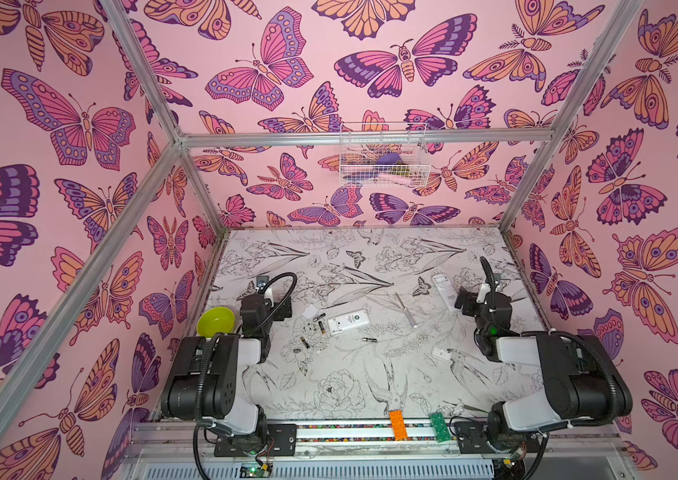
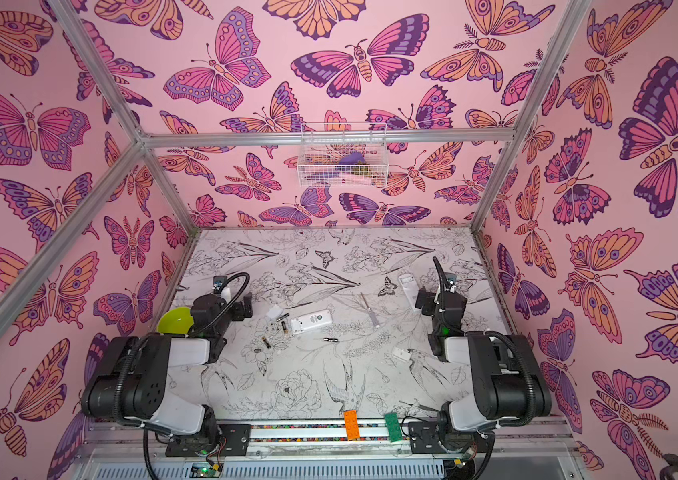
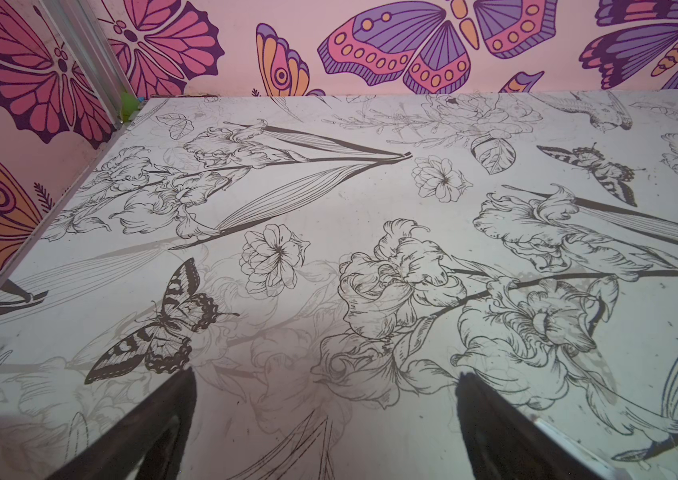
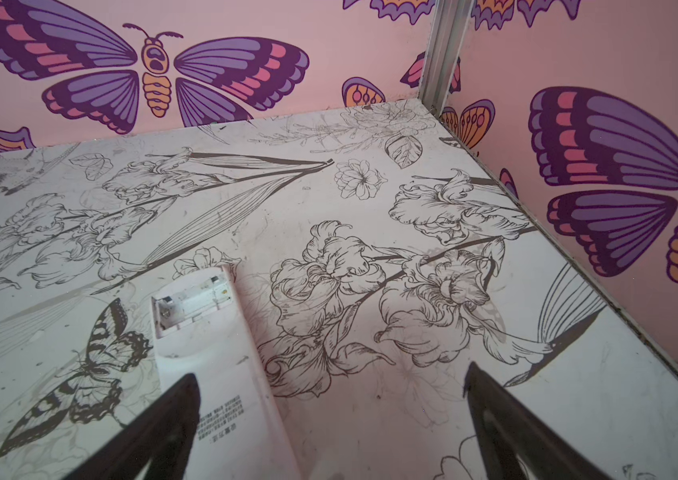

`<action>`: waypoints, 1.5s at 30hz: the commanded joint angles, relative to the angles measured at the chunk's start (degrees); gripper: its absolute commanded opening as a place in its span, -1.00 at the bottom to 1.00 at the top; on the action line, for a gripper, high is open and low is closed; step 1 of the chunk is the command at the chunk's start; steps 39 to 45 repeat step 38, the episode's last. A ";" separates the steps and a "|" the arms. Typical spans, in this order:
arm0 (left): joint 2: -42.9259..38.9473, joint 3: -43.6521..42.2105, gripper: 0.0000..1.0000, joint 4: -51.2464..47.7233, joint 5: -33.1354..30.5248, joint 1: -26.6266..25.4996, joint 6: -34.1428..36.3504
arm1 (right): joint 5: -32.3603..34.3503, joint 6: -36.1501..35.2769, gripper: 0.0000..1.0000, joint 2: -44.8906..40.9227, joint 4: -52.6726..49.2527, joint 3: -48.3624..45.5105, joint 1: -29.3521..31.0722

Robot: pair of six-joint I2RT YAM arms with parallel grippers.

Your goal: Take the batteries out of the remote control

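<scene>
At the left gripper point(image 1: 283, 309): fingers are held spread wide over the bare table point(image 3: 329, 199); nothing but its print is seen between them
Just past the left fingertips: two batteries point(image 1: 320, 323) are laid close together against the end of a white remote point(image 1: 347, 322); a small white cover point(image 1: 309, 311) is set beside them
Nearer the left arm: a third battery point(image 1: 305, 343) is laid alone
Beyond that remote: a fourth battery point(image 1: 369, 340) is laid apart
At the right gripper point(image 1: 464, 301): fingers are held spread wide
Under the right gripper: a second white remote point(image 4: 212, 345) is laid back-up, its battery bay uncovered; one finger point(image 4: 171, 415) is seen over its body
Between the grippers: a screwdriver point(image 1: 406, 309) is laid
To the left of the left gripper: a green bowl point(image 1: 215, 321) is set
</scene>
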 commanded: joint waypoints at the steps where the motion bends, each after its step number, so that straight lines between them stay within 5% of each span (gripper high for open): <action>1: -0.02 -0.31 0.97 1.23 -0.49 -0.18 0.06 | 0.34 -0.24 0.98 0.20 -0.35 0.78 0.32; 7: -0.01 -0.25 0.97 1.23 -0.49 -0.16 0.09 | -3.83 -3.46 0.98 -0.70 4.50 -2.29 1.38; 11: -0.03 -0.29 0.97 1.18 -0.49 -0.12 0.08 | 1.64 -0.95 0.98 -0.81 15.08 -8.04 1.33; 13: 0.01 -0.30 0.98 1.20 -0.49 -0.10 0.09 | 7.63 1.99 0.98 0.01 12.00 -6.21 1.33; 16: -0.02 -0.30 0.97 1.16 -0.41 -0.12 0.07 | 4.75 0.31 0.98 0.01 -0.98 0.65 1.29; 45: -0.07 -0.31 0.97 1.23 -0.45 -0.07 0.08 | 4.93 0.07 0.98 0.07 -0.15 0.51 1.56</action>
